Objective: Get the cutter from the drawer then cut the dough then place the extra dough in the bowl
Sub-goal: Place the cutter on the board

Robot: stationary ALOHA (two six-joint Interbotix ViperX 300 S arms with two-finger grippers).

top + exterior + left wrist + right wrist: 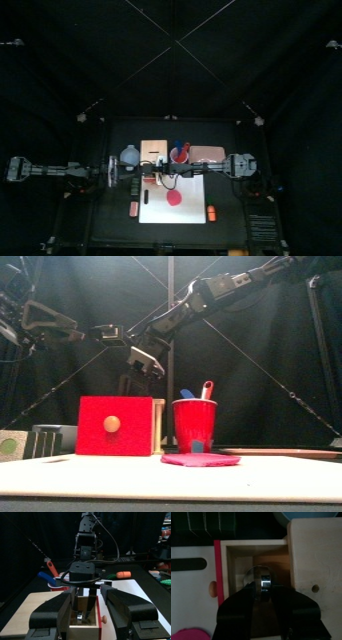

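Observation:
The pale wooden box (pixel 314 567) has its drawer (pixel 251 562) pulled out, and the red drawer front (pixel 114 426) carries a small knob. Inside lies the round metal cutter (pixel 261 578). My right gripper (pixel 262 587) reaches down into the drawer, shut on the cutter. In the left wrist view the same right gripper (pixel 82 601) stands between the drawer walls. My left gripper (pixel 87 598) is open, its jaws on either side of the drawer. The flat red dough (pixel 174 199) lies on the white cutting board (pixel 194 190). The blue-grey bowl (pixel 130 155) sits left of the box.
A red cup (pixel 194 424) with a blue and a red toy knife stands beside the box. The pink tray (pixel 209 153) lies at the back right. An orange toy (pixel 124 574) rests near the board's right edge, and a small red toy (pixel 134 208) at its left.

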